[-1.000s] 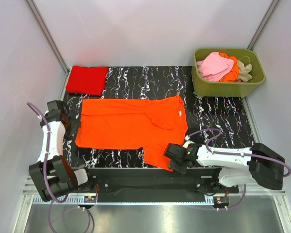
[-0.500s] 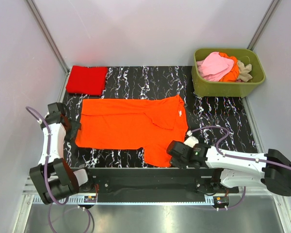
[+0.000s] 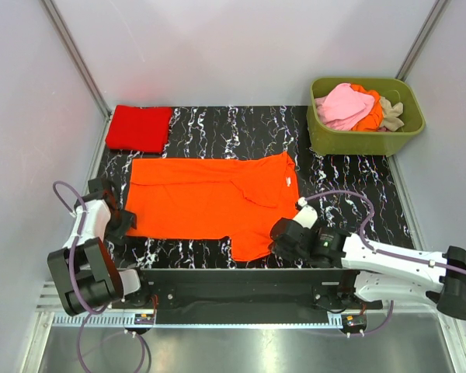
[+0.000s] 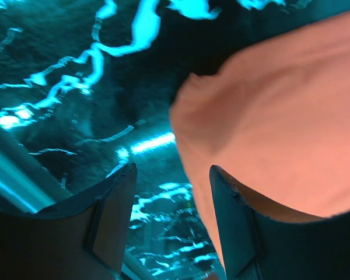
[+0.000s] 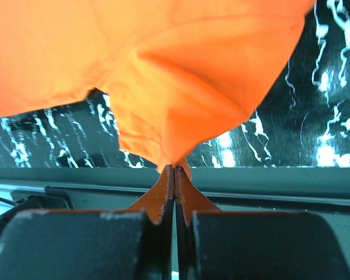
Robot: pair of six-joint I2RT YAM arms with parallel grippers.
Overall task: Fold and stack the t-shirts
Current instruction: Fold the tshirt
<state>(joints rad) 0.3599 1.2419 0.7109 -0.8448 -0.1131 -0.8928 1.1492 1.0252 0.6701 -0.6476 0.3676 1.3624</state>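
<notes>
1. From above, we see the orange shirt [image 3: 210, 203] lying flat on the table [image 3: 349, 186], neck to the right. A folded red shirt [image 3: 138, 128] lies at the far left corner, apart from it. A pink shirt [image 3: 343, 105] is heaped with orange and beige ones in the tub [image 3: 365, 140] at the far right. The left gripper [image 3: 126, 225] sits at the orange shirt's near left corner and the right gripper [image 3: 273, 242] at its near right edge.
2. On the left wrist, the left gripper [image 4: 172, 216] is spread wide. The orange shirt's [image 4: 280, 116] rounded corner lies on the table [image 4: 76, 87], just ahead of one finger [image 4: 239, 233].
3. On the right wrist, the right gripper [image 5: 175, 175] is pressed together, pinching a point of the orange shirt's [image 5: 175, 76] hem. The cloth fans out from the pinch.
</notes>
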